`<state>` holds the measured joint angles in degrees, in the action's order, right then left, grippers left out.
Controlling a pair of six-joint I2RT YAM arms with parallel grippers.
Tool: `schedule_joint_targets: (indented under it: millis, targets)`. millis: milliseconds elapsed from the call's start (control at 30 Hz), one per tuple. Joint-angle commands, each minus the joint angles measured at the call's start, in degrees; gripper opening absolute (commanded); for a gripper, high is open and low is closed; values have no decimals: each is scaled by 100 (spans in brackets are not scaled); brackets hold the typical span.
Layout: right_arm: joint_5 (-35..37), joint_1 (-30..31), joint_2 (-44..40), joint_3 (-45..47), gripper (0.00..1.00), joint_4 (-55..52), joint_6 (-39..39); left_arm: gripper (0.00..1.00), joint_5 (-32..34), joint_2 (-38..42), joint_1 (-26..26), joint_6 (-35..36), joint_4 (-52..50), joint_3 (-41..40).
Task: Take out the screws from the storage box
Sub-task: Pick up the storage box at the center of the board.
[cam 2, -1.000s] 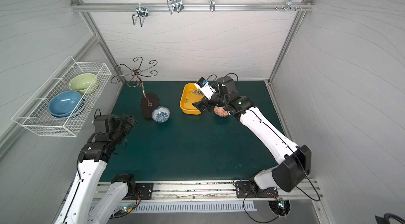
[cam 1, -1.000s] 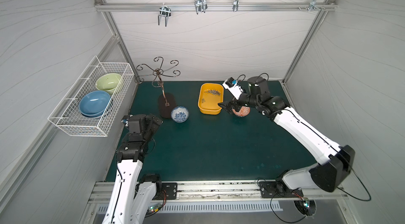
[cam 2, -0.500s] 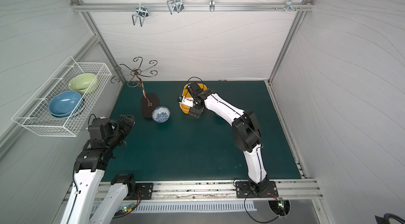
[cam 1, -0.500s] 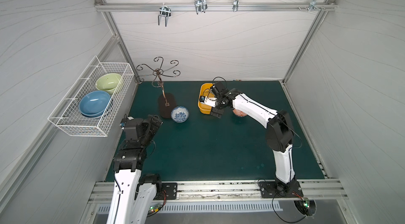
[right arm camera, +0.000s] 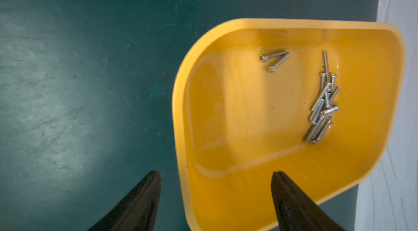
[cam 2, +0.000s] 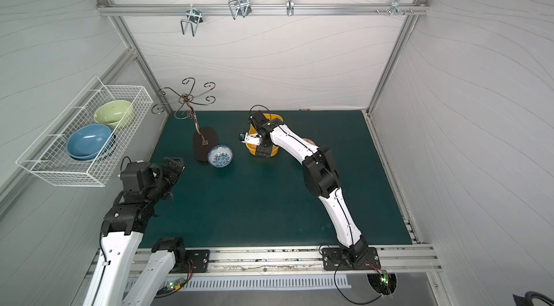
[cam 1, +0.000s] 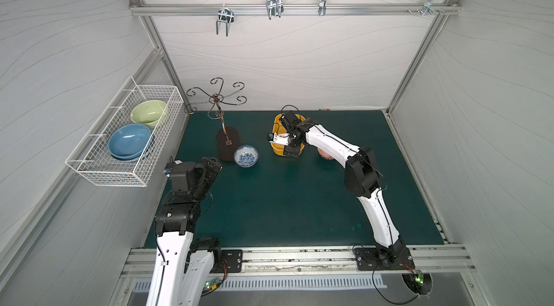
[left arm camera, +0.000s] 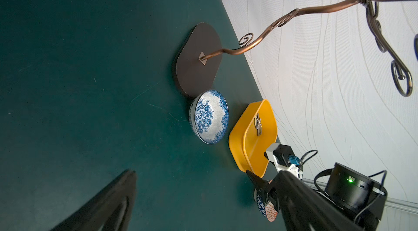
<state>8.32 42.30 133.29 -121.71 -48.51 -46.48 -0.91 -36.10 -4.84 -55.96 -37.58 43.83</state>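
Note:
The yellow storage box (right arm camera: pixel 248 116) stands near the back wall, largely covered by my right arm in both top views (cam 1: pixel 277 148) (cam 2: pixel 251 147). Several silver screws (right arm camera: pixel 321 110) lie heaped by one wall inside it, and two more screws (right arm camera: pixel 274 59) lie apart; the heap of screws (left arm camera: pixel 258 125) also shows in the left wrist view. My right gripper (right arm camera: pixel 214 172) is open at the box's near end, one finger outside over the mat, one over the box floor, the wall between them. My left gripper (cam 1: pixel 214 163) is open and empty at the table's left.
A blue-and-white bowl (cam 1: pixel 245 155) sits left of the box, beside the dark base of a copper hook stand (cam 1: pixel 227 142). A red-patterned bowl (cam 1: pixel 325 153) lies right of the box under my right arm. A wire basket (cam 1: pixel 126 133) holding bowls hangs on the left wall.
My right gripper has moved from above the red-patterned bowl to the near end of the storage box, and its jaws have narrowed a little. The left arm shifted slightly.

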Motion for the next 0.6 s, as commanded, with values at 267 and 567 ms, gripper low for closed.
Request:
schedule_joint_targets:
  millis: [267, 567]
  targets:
    - [-267, 24, 497, -637, 55, -525, -48, 99, -76, -16, -26, -64, 184, -24]
    - [-299, 28, 628, -704, 51, -599, -106, 99, -94, -42, -25, -72, 181, -15]
